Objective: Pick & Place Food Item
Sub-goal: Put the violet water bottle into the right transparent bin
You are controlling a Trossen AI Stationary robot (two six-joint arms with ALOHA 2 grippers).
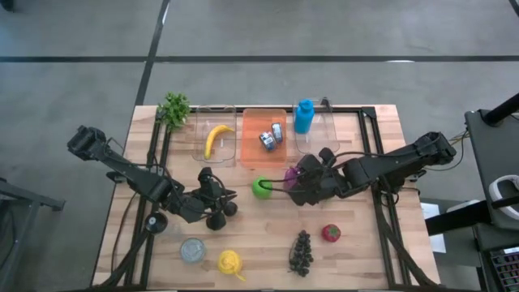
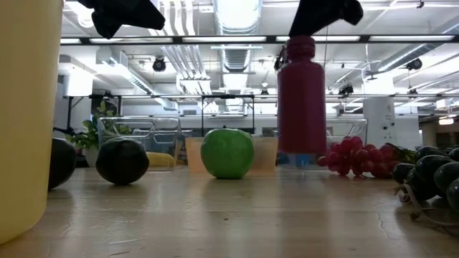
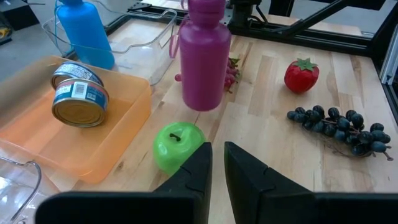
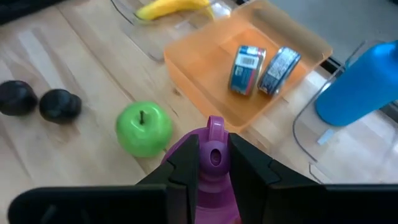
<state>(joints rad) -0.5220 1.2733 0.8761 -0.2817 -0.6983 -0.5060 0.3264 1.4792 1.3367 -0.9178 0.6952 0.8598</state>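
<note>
- The purple bottle [image 4: 213, 180] is gripped at its top by the right gripper [image 4: 213, 155], with one finger pressed on each side of the cap.
- In the low view, the bottle [image 2: 301, 100] is seen upright, and its bottom looks lifted a little off the table [image 2: 229, 215], though this is hard to tell for sure.
- The green apple [image 1: 261, 187] is found near the middle of the table, just left of the purple bottle.
- The left gripper [image 3: 216, 163] is held above the table, near the apple, with its fingers almost closed and nothing between them.
- Two dark round fruits [image 1: 220, 212] are seen right by the left gripper.
- Two tin cans [image 1: 272, 135] are kept in the orange tray [image 1: 253, 154] at the far side.
- A banana [image 1: 215, 139] is kept in the clear tray to the left of the orange one, and a blue bottle [image 1: 303, 116] in the clear tray to the right.
- A strawberry [image 1: 331, 233], dark grapes [image 1: 301, 252] and a yellow container [image 1: 231, 262] are spread along the near side.
- Red grapes [image 2: 356, 158] are seen beside the purple bottle.
</note>
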